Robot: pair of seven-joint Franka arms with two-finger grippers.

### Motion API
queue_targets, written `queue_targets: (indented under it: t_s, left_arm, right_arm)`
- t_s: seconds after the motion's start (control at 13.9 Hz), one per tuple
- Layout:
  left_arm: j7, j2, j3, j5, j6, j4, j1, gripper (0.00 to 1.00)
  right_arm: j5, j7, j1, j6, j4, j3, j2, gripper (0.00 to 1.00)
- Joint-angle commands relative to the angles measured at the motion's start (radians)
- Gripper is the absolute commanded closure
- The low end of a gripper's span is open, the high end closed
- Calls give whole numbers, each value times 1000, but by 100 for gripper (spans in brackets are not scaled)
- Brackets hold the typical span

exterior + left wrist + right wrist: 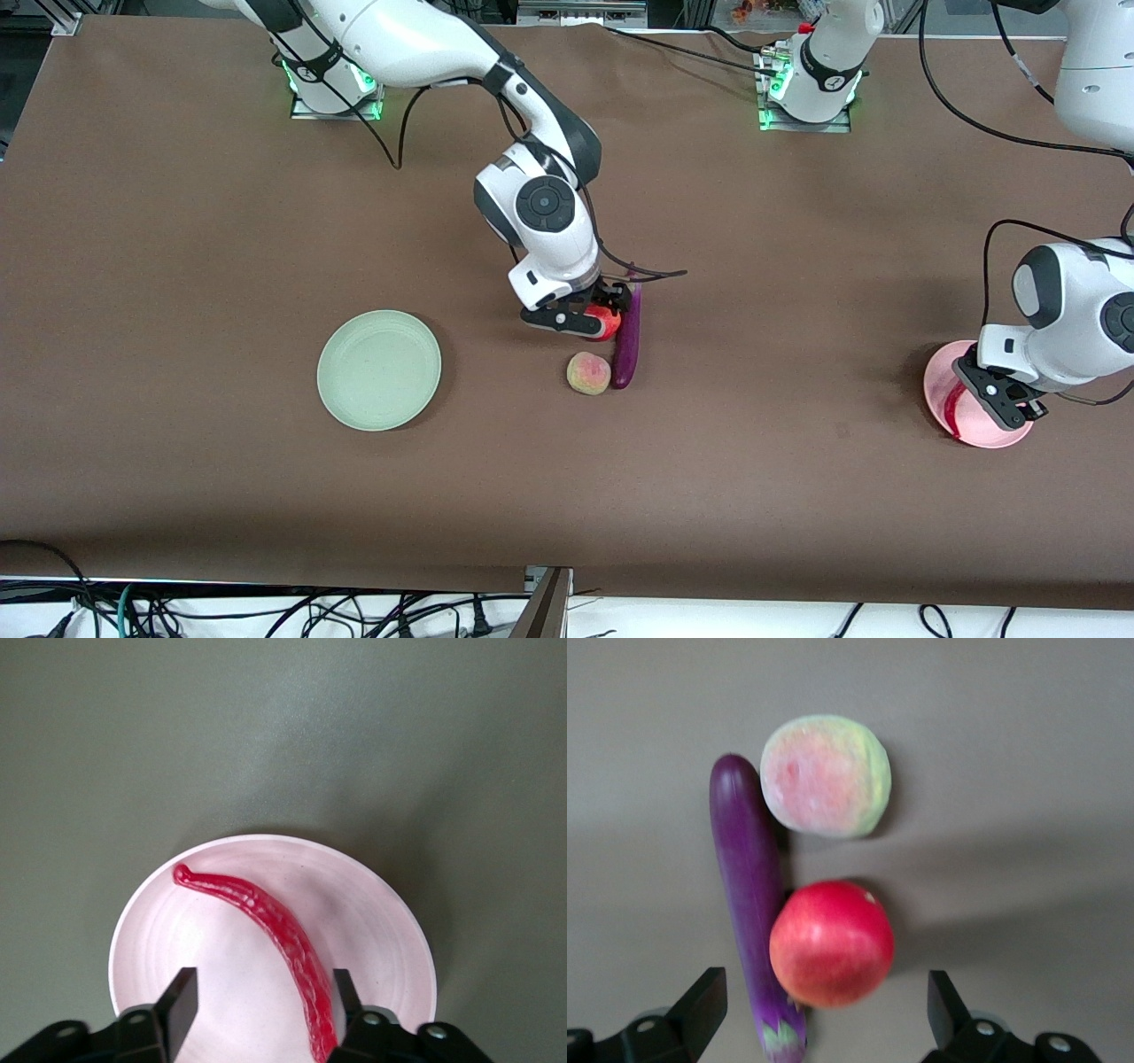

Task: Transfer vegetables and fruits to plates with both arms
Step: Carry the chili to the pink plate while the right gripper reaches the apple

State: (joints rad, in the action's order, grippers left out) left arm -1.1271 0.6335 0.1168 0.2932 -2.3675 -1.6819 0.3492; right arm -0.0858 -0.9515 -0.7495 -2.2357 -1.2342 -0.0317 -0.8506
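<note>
My right gripper (592, 312) is open over the round red fruit (606, 325), which lies on the table against the purple eggplant (626, 344). In the right wrist view the red fruit (831, 943) and the eggplant's stem end (749, 904) lie between the spread fingers (704, 1003). The yellowish-pink peach (588, 372) lies beside the eggplant's tip, nearer the front camera; it also shows in the right wrist view (826, 775). My left gripper (1001, 403) is open just above the pink plate (974, 425). The red chili (275, 935) lies on that plate (372, 904), close to one finger (344, 992).
The pale green plate (379, 369) sits empty toward the right arm's end of the table. Brown cloth covers the table. Black cables trail from both arms, and more cables hang below the table's front edge.
</note>
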Motion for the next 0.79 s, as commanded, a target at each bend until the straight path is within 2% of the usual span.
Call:
queue_targets:
  t_s: [0.0,0.14,0.72]
  left_arm:
    - [-19,-8,7,17,19,13,5,0]
    - [-19,-8,7,15,20,13,5,0]
    - [-17,-9,7,15,20,17,2,0]
  right_arm:
    - [32,-18,-16,2,42,6,-22,0]
    - [69,-19,-17,2,41,4,-41,0]
    - [72,-44,-47,-61,38,4,-105,1]
